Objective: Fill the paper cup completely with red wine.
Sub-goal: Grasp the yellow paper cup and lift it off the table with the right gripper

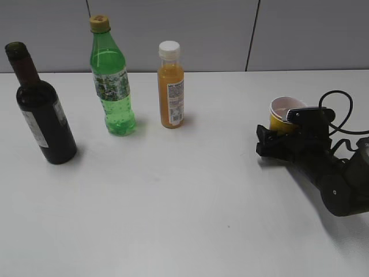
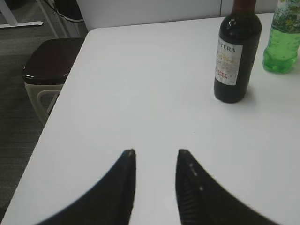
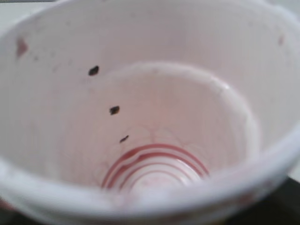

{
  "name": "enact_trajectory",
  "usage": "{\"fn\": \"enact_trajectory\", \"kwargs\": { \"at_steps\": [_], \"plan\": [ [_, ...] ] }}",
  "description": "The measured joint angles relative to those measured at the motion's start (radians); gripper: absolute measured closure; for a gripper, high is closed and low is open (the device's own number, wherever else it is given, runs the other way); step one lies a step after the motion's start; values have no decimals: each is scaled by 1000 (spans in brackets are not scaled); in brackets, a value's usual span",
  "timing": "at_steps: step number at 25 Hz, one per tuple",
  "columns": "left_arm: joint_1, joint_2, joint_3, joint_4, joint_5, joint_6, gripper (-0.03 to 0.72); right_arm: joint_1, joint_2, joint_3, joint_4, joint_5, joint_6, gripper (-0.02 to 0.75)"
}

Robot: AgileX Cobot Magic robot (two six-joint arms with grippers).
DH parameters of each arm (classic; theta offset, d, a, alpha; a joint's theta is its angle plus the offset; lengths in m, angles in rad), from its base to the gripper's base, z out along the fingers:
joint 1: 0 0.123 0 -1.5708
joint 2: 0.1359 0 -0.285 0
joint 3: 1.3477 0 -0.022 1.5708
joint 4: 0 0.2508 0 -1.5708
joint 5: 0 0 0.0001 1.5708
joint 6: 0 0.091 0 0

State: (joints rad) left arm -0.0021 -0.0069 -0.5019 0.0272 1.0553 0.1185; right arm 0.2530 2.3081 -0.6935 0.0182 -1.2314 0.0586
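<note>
The yellow paper cup [image 1: 282,111] stands at the right of the white table, inside my right gripper [image 1: 281,134], whose black fingers close around its lower body. The right wrist view looks straight into the cup [image 3: 150,117]. Its white inside holds no liquid, only pink stain rings at the bottom and a few dark specks. The dark wine bottle [image 1: 45,118] with a white-grey label stands uncapped at the far left. It also shows in the left wrist view [image 2: 236,56]. My left gripper [image 2: 156,152] is partly closed and empty above bare table, well short of the bottle.
A green soda bottle [image 1: 112,86] and an orange juice bottle [image 1: 171,86] stand at the back, between wine and cup. The table's left edge [image 2: 70,84] has a black-seated stool [image 2: 49,61] on the floor beside it. A black cable [image 1: 340,112] loops behind the right arm.
</note>
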Motion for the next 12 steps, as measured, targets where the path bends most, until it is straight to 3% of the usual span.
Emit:
{"fn": "enact_trajectory", "kwargs": {
  "at_steps": [12],
  "plan": [
    [0,0,0,0,0,0,458,0,21,-33,1,-10,-1,164]
  ]
}}
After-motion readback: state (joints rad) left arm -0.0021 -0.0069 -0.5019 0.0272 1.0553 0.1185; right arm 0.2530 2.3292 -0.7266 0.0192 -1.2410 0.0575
